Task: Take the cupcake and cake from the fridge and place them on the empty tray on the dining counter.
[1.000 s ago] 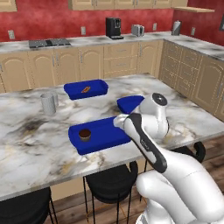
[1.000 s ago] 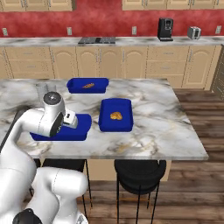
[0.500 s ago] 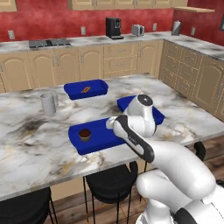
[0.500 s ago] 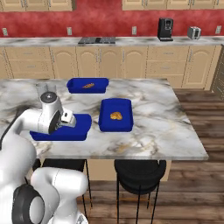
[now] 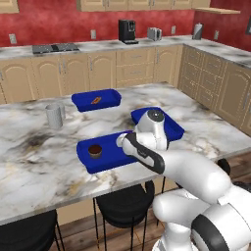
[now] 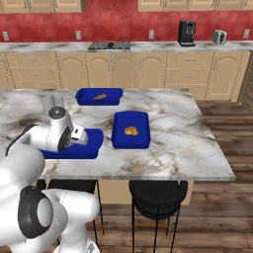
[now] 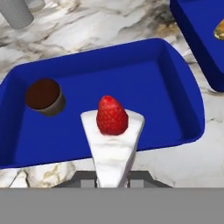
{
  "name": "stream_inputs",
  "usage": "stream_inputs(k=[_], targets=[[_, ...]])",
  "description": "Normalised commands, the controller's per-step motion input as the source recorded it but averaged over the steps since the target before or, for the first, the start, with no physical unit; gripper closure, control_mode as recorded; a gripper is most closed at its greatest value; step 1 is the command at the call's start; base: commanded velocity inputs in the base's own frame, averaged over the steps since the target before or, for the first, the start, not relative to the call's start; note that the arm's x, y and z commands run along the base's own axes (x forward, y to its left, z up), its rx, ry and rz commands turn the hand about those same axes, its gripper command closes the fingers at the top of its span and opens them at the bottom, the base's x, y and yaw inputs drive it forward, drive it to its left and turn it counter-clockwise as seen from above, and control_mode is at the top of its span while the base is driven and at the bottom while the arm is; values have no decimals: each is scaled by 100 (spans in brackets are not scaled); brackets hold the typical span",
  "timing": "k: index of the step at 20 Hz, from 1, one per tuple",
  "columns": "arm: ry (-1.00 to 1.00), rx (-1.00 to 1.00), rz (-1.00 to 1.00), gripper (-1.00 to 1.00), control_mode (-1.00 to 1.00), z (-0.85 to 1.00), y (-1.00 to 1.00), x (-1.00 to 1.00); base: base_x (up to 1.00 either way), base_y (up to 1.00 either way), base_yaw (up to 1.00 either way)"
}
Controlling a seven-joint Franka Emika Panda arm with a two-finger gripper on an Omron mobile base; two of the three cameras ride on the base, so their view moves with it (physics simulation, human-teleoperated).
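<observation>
In the hand view my gripper is shut on the cake, a pale wedge with a red berry on top. The slice hangs over the near part of the blue tray. The cupcake stands upright inside that tray at its left end. In the left base view the gripper hovers above the tray on the dining counter, to the right of the cupcake. In the right base view the gripper is over the tray. The fridge is out of view.
Two more blue trays with orange-brown food lie on the counter, one behind and one to the right. A grey cup stands at the back left. Black stools sit below the near edge.
The hand has swung left and lower, from beside the right-hand tray to above the tray with the cupcake, carrying the cake along. The grip has not changed.
</observation>
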Motion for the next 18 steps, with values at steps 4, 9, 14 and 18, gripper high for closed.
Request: stream_inputs(k=[4, 9, 14, 18], targets=[[0, -3, 0, 100, -100, -32, 0, 23, 0, 0, 0], [0, -2, 0, 100, -100, -31, 0, 23, 0, 0, 0], [-1, 0, 0, 100, -100, -21, 0, 22, 0, 0, 0], [0, 0, 0, 100, -100, -16, 0, 27, 0, 0, 0]])
